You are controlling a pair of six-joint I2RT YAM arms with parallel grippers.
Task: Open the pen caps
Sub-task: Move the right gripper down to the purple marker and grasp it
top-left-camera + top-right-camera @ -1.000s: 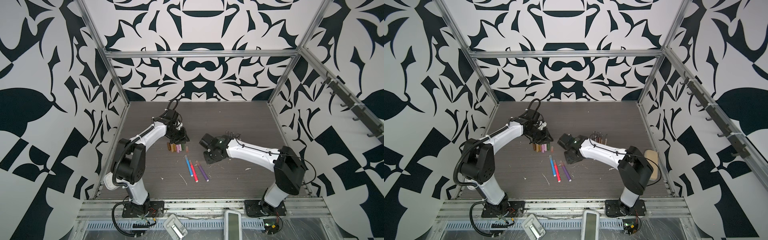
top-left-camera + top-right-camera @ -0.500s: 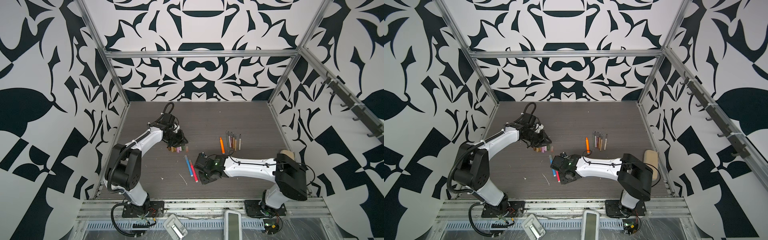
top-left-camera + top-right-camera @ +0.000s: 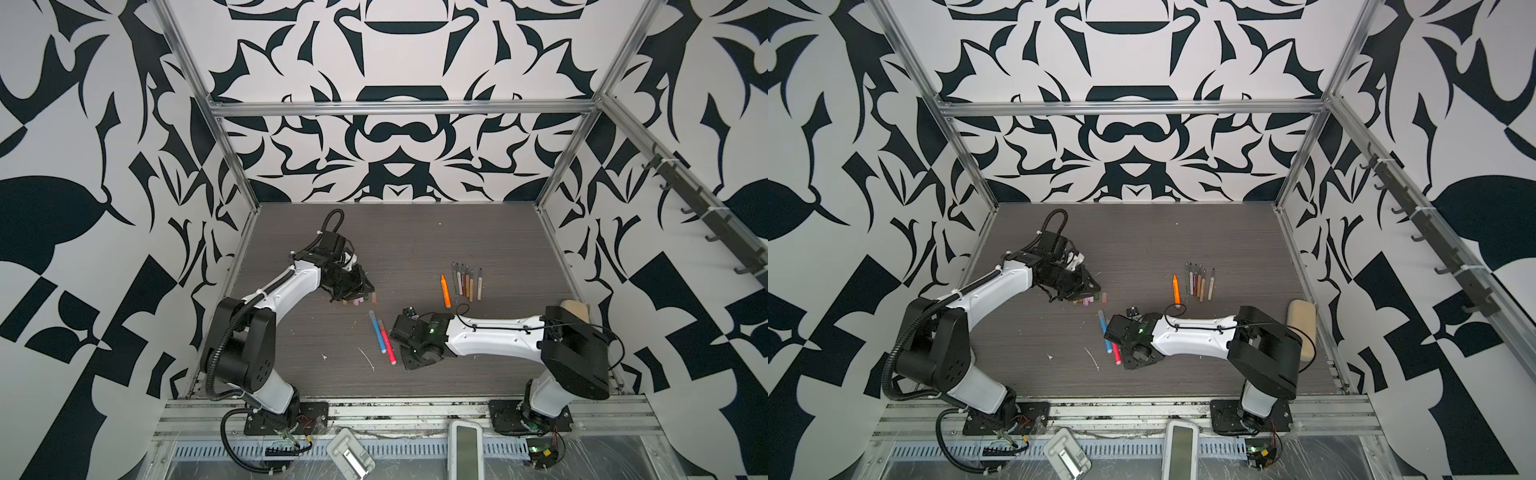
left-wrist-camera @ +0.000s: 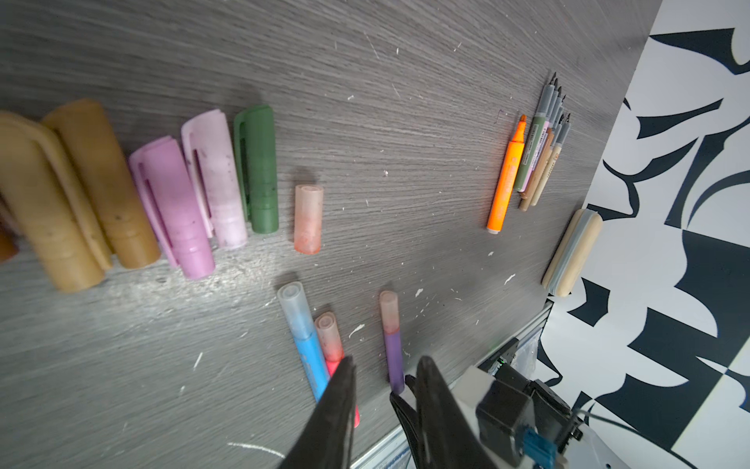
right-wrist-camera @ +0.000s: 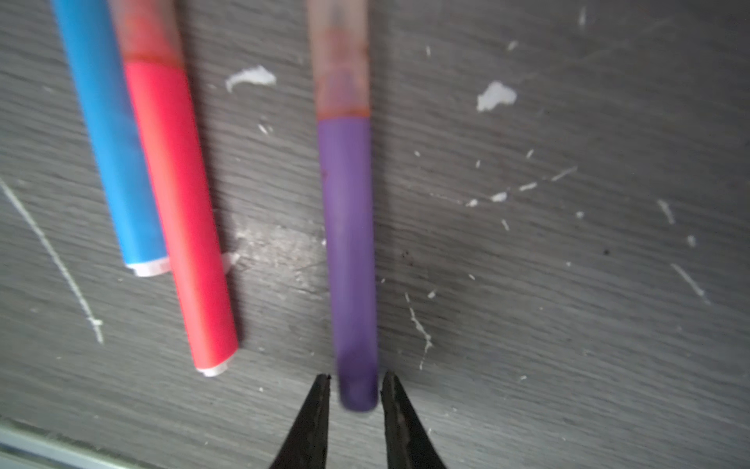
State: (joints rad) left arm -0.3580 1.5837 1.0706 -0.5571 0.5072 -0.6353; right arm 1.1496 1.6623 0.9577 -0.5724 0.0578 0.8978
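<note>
Right wrist: right claw [image 5: 354, 377] parted astride tail of purple pen [image 5: 351, 243]. Pen flat on bench [image 5: 568, 284], in line with claw, cap [image 5: 339, 61] far end. Red pen [image 5: 182, 203] one flank, open bench other. Left claw [image 4: 385, 361] parted, empty.

— Where is the orange pen [image 3: 445, 291]?
— It lies alone on the table [image 3: 415, 232], pointing to the back wall. Just right of it there is a row of thin pens [image 3: 467, 281], close together.
— And on its left?
— Well left of it the pen caps [image 3: 359, 300] lie in a short row, partly under the black head of the left arm [image 3: 291, 284]. Left of the orange pen and nearer the front, a blue pen [image 3: 377, 330] and a red pen [image 3: 388, 348] lie side by side. The head of the right arm [image 3: 490, 338] is just beside them.
</note>
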